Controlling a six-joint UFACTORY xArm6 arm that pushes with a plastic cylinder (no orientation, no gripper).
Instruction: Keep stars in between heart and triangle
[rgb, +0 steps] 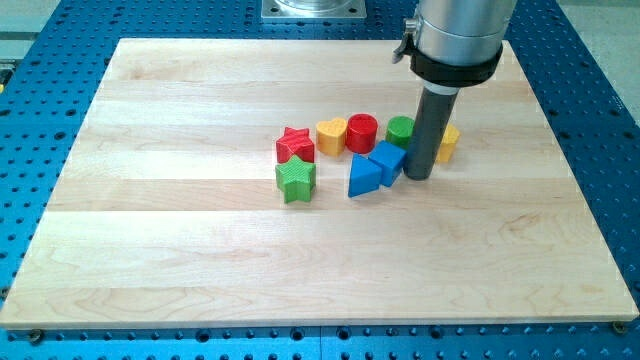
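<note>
Near frame centre: red star (295, 144) above green star (295, 180), touching. Yellow heart (331, 134) just right of red star; blue triangle (364, 177) lower right, against blue cube (388, 160). My tip (419, 177), a plain rod with nothing to close, beside the cube's right. Red cylinder (362, 132), green block (401, 129), yellow block (448, 143) behind.

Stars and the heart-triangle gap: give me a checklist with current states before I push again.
1. Red star and green star together: ok, touching, green below red.
2. Yellow heart located: ok, just right of the red star.
3. Blue triangle located: ok, right of the green star, against the blue cube.
4. Stars between heart and triangle: not ok, both sit to the view's left of the pair.
5. My tip position: ok, right of the blue cube, away from the stars.
6. Block behind the rod: cannot tell, only a yellow edge shows.
</note>
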